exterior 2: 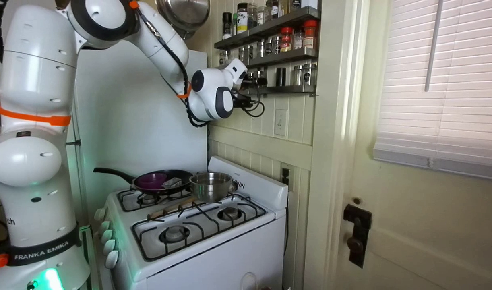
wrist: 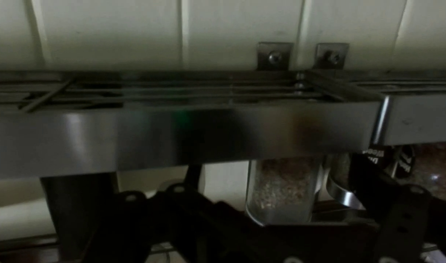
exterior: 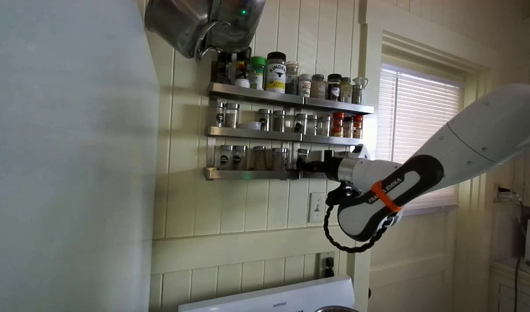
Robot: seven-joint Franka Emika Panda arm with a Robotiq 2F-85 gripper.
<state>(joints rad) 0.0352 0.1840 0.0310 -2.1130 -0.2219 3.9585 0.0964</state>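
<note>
Gripper is hovering at the lowest shelf, jaws standing wide apart, holding nothing. Glass jar is showing in the gap between them

Glare and gloom

Pale light glared through the blinds; the paneled wall looked dim. Green light glowed on the robot's base. In the murky wrist view, the hand was nearly black.

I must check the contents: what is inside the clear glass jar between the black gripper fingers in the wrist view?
The clear glass jar holds a grainy, reddish-brown and pale filling. The silver metal shelf edge covers one end; anything behind it cannot be seen.
</note>
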